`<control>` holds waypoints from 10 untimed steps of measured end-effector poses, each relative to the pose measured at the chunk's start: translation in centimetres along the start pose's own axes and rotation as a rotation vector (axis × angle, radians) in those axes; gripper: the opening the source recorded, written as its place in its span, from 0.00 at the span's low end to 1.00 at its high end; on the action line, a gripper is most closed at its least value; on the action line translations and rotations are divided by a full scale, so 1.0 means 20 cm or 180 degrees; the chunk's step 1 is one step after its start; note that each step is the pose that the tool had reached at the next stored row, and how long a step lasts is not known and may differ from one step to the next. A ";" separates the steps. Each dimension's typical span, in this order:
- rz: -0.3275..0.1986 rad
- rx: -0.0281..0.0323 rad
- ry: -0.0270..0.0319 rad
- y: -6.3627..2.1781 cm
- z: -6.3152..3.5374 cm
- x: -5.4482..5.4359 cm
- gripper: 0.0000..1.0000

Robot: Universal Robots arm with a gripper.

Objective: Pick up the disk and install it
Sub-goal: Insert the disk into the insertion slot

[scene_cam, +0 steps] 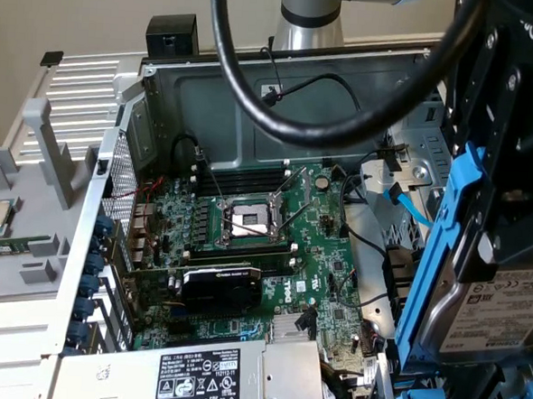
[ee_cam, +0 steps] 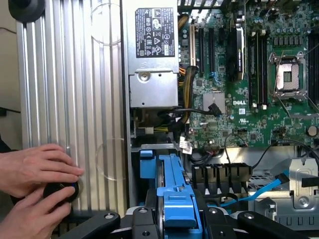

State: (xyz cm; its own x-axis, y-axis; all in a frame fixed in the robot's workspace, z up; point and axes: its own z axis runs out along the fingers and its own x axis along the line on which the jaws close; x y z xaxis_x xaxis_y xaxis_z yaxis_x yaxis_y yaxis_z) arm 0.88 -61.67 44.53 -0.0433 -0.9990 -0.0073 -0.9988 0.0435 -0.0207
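You have, at the exterior view's nine o'clock: ribbed grey metal panel [scene_cam: 74,97]. Six o'clock: boxy grey power supply [scene_cam: 264,380], black-and-white warning label. Centre: green Dell motherboard [scene_cam: 282,246], square socket bare. Four o'clock: the disk [scene_cam: 508,314], flat silver metal, white barcoded label, blue plastic carrier frame, clamped edgewise between the black gripper [scene_cam: 485,249] jaws.

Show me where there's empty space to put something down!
The ribbed silver metal panel is bare, bordered by the grey power-supply box and the person's hands. The green motherboard is crowded all over. The black gripper holds the blue-framed silver disk.
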 end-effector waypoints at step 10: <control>-0.0003 0.0000 0.0001 0.001 0.032 0.00 0.37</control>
State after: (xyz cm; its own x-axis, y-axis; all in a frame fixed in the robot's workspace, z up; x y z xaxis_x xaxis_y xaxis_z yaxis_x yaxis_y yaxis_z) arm 0.88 -61.66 43.89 -0.0423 -0.9991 -0.0070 -0.9989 0.0425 -0.0207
